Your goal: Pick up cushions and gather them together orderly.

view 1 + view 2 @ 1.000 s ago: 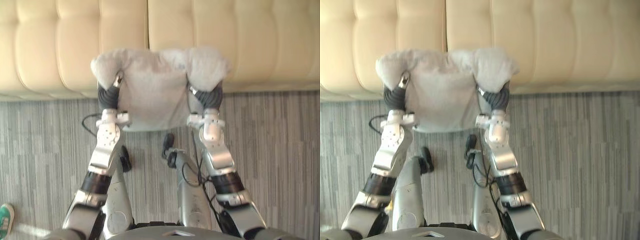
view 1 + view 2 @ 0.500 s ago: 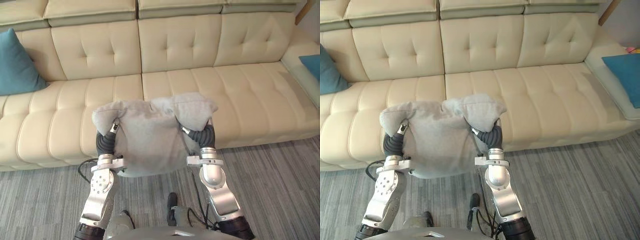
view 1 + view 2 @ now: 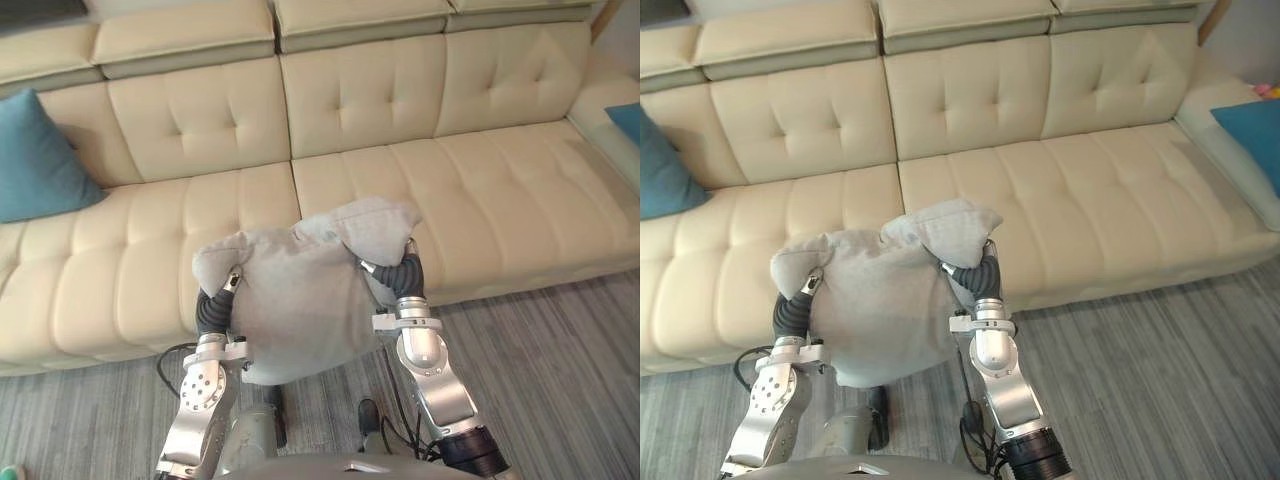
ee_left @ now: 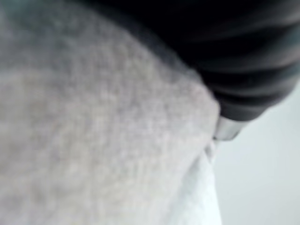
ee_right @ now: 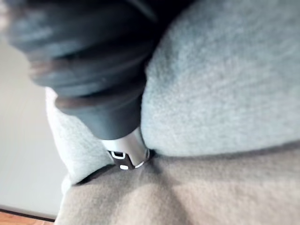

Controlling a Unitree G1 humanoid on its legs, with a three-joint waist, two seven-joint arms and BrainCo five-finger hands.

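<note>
1. A teal square fabric cushion (image 3: 35,155) leans against the backrest at the left end of a long cream tufted leather sofa (image 3: 480,190).
2. The left hand (image 3: 210,312) presses against the left side of a pale grey fuzzy fabric cushion (image 3: 300,295), its dark ribbed cover sunk into the pile just below the cushion's upper left corner. In the left wrist view the same cover (image 4: 253,70) lies tight against the grey fabric (image 4: 93,140). Whether this hand clasps the cloth or only pushes on it cannot be told, since it is buried in the fabric.
3. The grey cushion sits between the two hands, in front of the sofa's middle seat. Its upper corners flop outward over both wrists, and its lower edge shows against the grey striped carpet floor (image 3: 560,370).
4. The right hand (image 3: 403,278) is pushed into the cushion's right side under the drooping upper right corner. The right wrist view shows its dark cover (image 5: 93,70) wedged in a fold of the grey fabric (image 5: 225,84). Its grasp cannot be told either.
5. A second teal cushion (image 3: 1252,135) lies at the sofa's right end, well apart from the grey one.
</note>
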